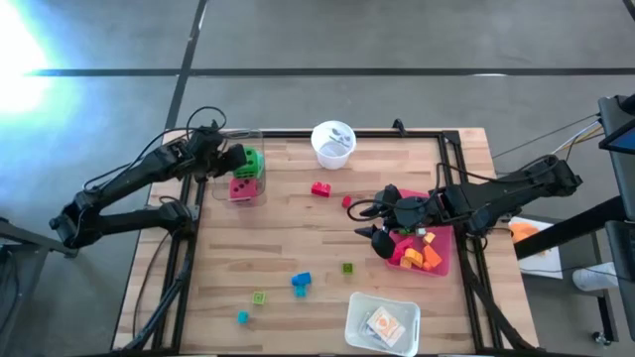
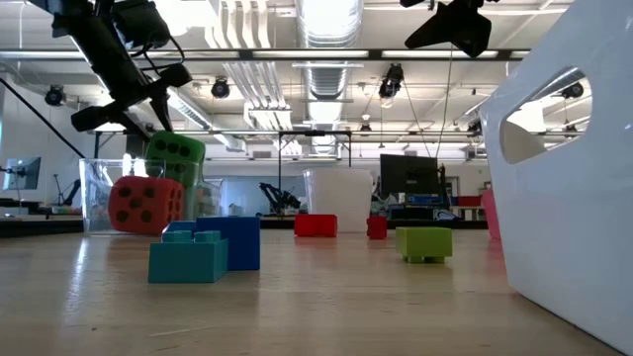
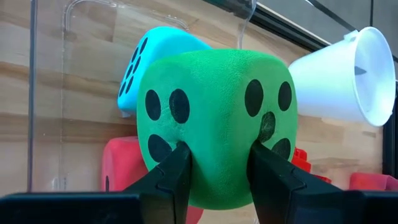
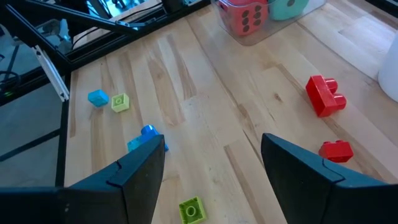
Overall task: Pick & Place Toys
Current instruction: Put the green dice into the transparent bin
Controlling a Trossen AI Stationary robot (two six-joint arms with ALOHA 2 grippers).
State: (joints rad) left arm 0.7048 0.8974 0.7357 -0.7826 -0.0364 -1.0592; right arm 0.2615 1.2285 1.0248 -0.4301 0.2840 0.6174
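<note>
I have the left gripper (image 3: 214, 168) pinching the green die (image 1: 252, 162) at the upper left of the high view, over the clear box (image 1: 260, 137) holding the red die (image 1: 243, 187) and teal die (image 3: 149, 59). I'd lower it squarely between the walls before letting go, since it's soft and may roll. My right gripper (image 1: 382, 235) hangs wide and empty beside the pink bin (image 1: 440, 268), centre right.

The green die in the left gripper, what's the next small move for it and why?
Probably lower the green die a little and open the fingers. The left gripper pinches it above the clear container, where the red die and teal die already sit. The right gripper hangs open near the pink tray.
</note>
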